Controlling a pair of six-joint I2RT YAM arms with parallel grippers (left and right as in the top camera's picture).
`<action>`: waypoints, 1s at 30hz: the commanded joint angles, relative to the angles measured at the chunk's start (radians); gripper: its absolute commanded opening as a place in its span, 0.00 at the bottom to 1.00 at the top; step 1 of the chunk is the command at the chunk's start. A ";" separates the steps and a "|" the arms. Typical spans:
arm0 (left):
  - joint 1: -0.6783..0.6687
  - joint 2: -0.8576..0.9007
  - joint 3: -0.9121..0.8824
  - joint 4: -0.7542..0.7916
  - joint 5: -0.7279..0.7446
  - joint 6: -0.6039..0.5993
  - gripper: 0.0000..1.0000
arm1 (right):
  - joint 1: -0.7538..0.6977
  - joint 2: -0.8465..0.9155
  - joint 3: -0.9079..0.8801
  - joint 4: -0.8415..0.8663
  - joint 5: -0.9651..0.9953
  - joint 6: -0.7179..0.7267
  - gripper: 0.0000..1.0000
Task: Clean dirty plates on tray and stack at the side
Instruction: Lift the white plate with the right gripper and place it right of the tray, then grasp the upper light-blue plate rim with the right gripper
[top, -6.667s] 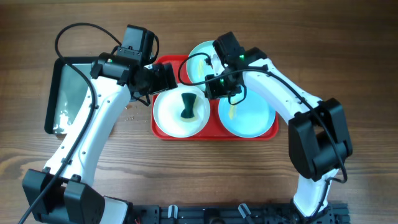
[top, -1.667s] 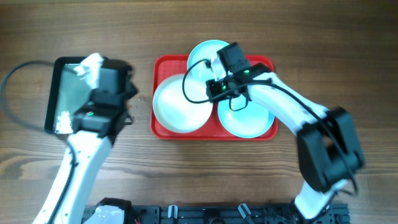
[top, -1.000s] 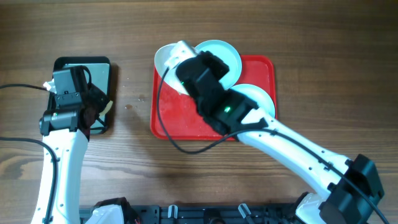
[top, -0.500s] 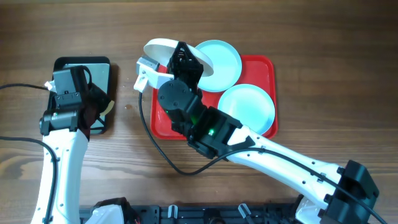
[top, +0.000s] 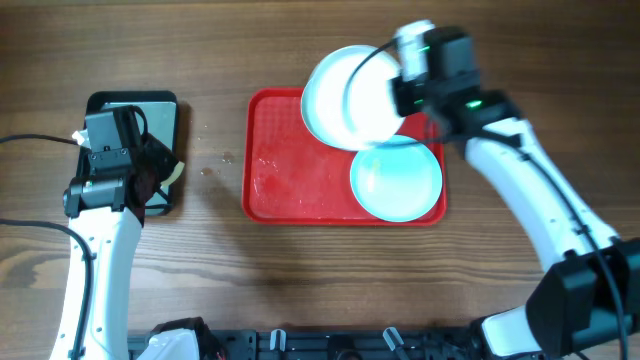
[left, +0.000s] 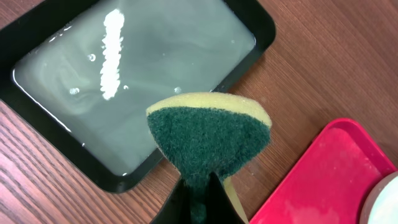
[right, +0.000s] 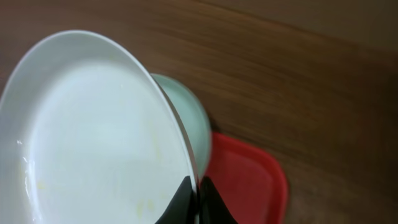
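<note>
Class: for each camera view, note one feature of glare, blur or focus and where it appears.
Left wrist: bright glare streak on the liquid in the black rectangular metal pan; the yellow-and-green scouring sponge is sharp. Right wrist: the brown wooden table is streaked with blur; the rim of the round white plate is soft. Overhead: even light, pale sheen on the red rectangular plastic tray.

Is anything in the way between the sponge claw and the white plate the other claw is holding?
Nothing visible. Between the left claw, pinching the sponge, and the white plate in the right claw lie only bare table and the tray's bare red floor.
</note>
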 joint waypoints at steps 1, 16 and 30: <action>0.005 0.005 0.001 0.003 0.002 0.021 0.04 | -0.294 0.021 0.004 -0.046 -0.253 0.123 0.04; 0.005 0.005 0.001 0.003 0.002 0.020 0.04 | -0.654 0.305 0.004 -0.076 -0.190 0.150 0.05; 0.005 0.005 0.001 0.008 0.002 0.020 0.04 | -0.520 0.039 0.005 -0.021 -0.518 0.150 0.66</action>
